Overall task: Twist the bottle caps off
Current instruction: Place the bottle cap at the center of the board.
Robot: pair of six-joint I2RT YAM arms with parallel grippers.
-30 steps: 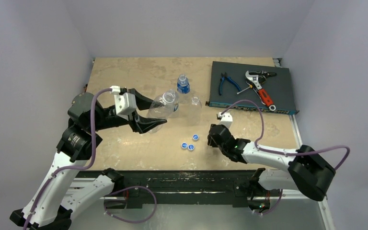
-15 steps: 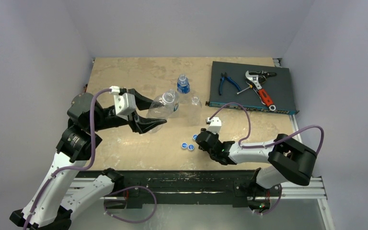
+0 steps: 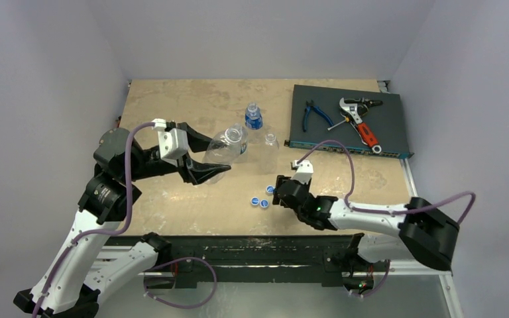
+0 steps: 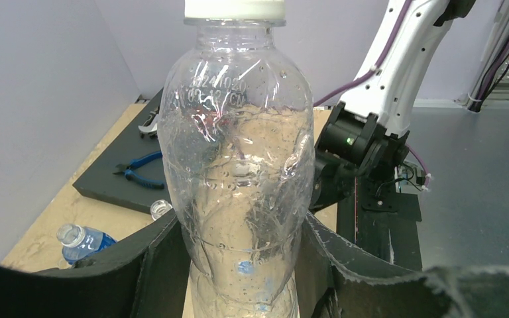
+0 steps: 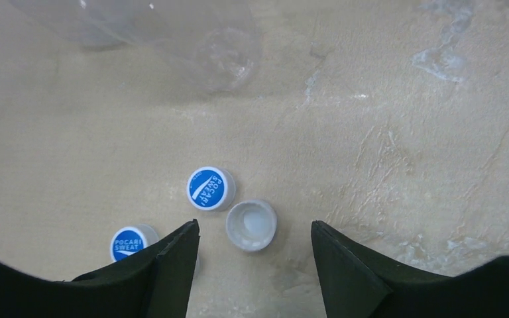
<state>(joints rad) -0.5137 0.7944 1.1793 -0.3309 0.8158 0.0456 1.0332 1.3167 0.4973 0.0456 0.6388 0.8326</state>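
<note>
We see the crinkled bottle, clear and unlabelled, dented along its sides, with a white band at the top edge of the left wrist view; whether that is a cap or only a neck ring we cannot tell. The left gripper is clamped on its lower body, a finger on each side, holding it above the table. Its long axis tilts, base toward the left arm and neck pointing away and to the right. Near its neck, a labelled bottle and a plain bottle stand upright.

The right gripper hangs low over the table with its jaws apart, holding nothing. A white cap lies between its fingers, hollow side up. Three blue caps lie just beside it, tops up, two by the left finger.
</note>
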